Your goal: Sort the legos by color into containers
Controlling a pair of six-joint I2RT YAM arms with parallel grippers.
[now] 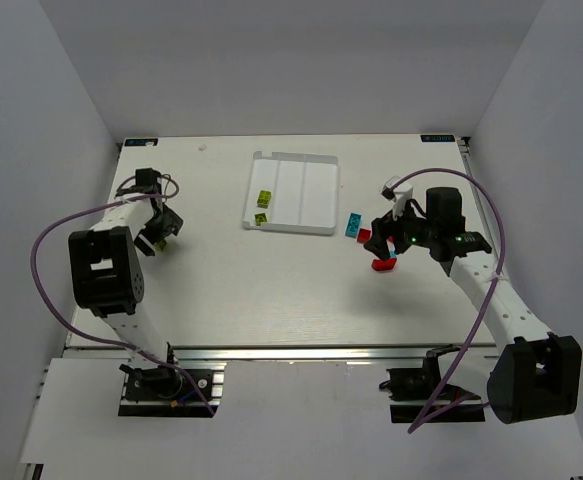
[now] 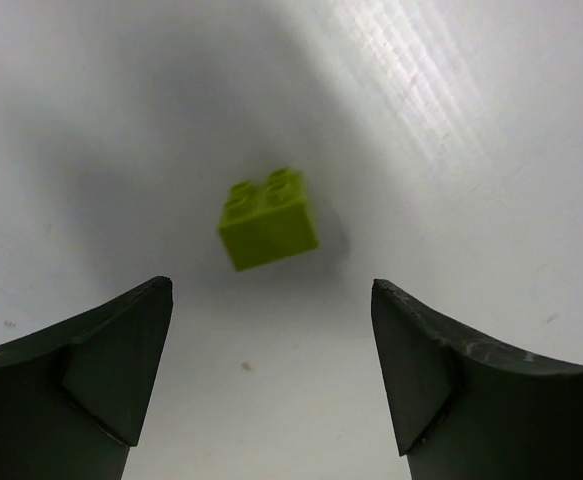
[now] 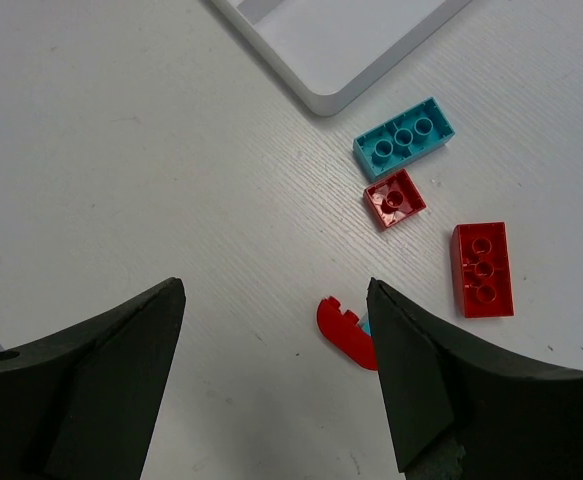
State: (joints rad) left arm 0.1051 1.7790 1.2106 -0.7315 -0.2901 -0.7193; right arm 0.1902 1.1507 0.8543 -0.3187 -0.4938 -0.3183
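A yellow-green lego [image 2: 269,220] lies on the white table just ahead of my left gripper [image 2: 271,288], which is open and empty, near the table's left side [image 1: 158,234]. The white three-compartment tray [image 1: 316,195] holds two yellow-green legos [image 1: 264,198] in its left compartment. Right of the tray lie a cyan lego [image 3: 403,139], a small red one [image 3: 394,198], a longer red one [image 3: 483,268] and a curved red piece [image 3: 343,328], partly hidden behind one finger. My right gripper [image 3: 273,286] hovers open over the table beside them, holding nothing.
The tray's rounded corner [image 3: 331,95] lies just beyond the cyan lego. Grey walls enclose the table on three sides. Purple cables loop from both arms [image 1: 46,250].
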